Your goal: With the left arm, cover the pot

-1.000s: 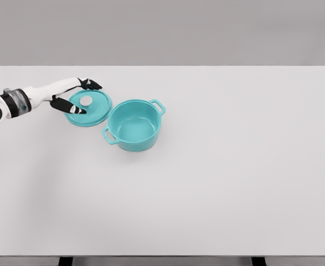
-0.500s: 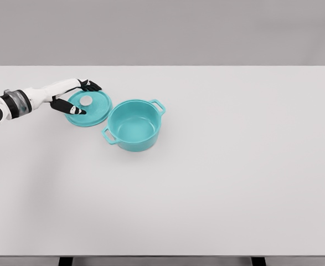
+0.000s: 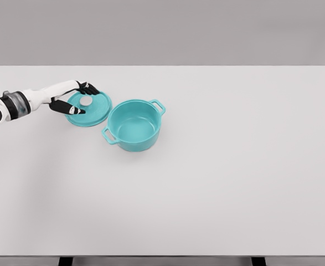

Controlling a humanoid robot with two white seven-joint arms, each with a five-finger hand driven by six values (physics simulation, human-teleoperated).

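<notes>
Lid [image 3: 89, 108], teal and round with a pale knob [image 3: 86, 101] at its centre, is seen lying flat on the table [image 3: 234, 166], uncovered pot beside it. The left hand [image 3: 73, 97] is placed at the lid's left edge, its arm entering from the picture's left and reaching rightward across the tabletop. The dark fingers [image 3: 88, 87] are spread in two groups: one group is extended past the lid's far rim, the other is laid over the near-left part of the lid's top. The knob is framed between the two groups. No closed grasp is shown; the fingers are seen apart and nothing is lifted, though whether the fingertips touch the lid's surface cannot be told. The white forearm [image 3: 43, 94] is held low over the table, with a grey-and-black wrist joint visible near the picture's left edge.

Just to the right of the lid, the pot [image 3: 133, 126] is seen upright and open, its interior visible and bare. Two loop handles are borne on its rim, one toward the far right and one toward the near left. The lid's right edge and the pot's left wall appear very close; contact cannot be confirmed. Both items are located in the left half of the white table, toward its far side.
</notes>
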